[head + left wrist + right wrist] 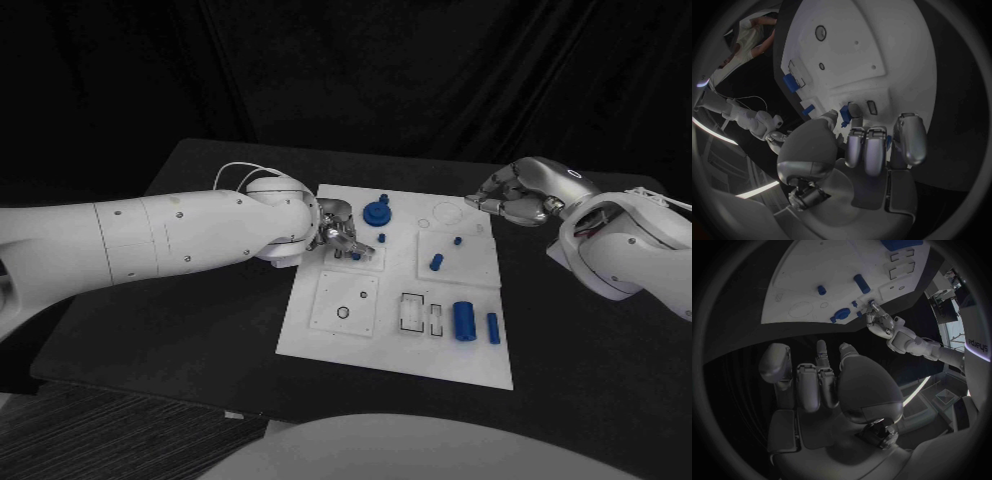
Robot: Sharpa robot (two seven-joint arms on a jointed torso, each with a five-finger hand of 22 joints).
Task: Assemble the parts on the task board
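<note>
- We are seeing the left hand (335, 232) hovering over the left edge of the task board (361, 335), its fingers (873, 150) curling around a small blue part (845, 114) pinched at their tips.
- We are seeing the right hand (519, 195) hanging off the board's far right corner, above the black tabletop (188, 310), fingers (814, 385) curled inward and holding nothing.
- The board is carrying a blue gear-like part (378, 212) standing near its far edge, a short peg (436, 262) in the middle, and a thick cylinder (464, 320) beside a slimmer pin (493, 328) near its right side.
</note>
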